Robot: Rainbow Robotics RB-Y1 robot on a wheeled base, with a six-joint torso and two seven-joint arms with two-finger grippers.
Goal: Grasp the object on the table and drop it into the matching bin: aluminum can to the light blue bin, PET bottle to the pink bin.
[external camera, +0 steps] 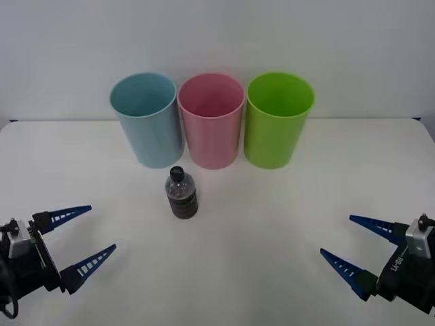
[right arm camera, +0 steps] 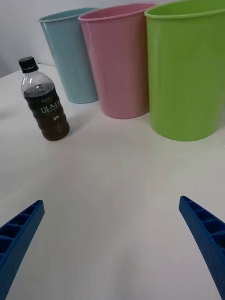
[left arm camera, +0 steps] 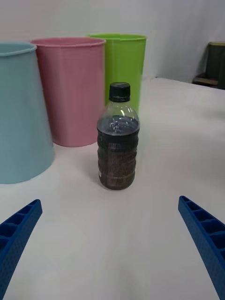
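The PET bottle [external camera: 181,193] stands upright on the tabletop [external camera: 272,224], just before the light blue bin [external camera: 147,119] and pink bin [external camera: 211,119]. The left gripper [external camera: 78,244] and right gripper [external camera: 352,243] hover low, apparently clear of the surface, fingers spread wide and empty.

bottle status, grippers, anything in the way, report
Left gripper and right gripper open, low at near corners. PET bottle upright on table, untouched, before light blue bin and pink bin. Path unobstructed.
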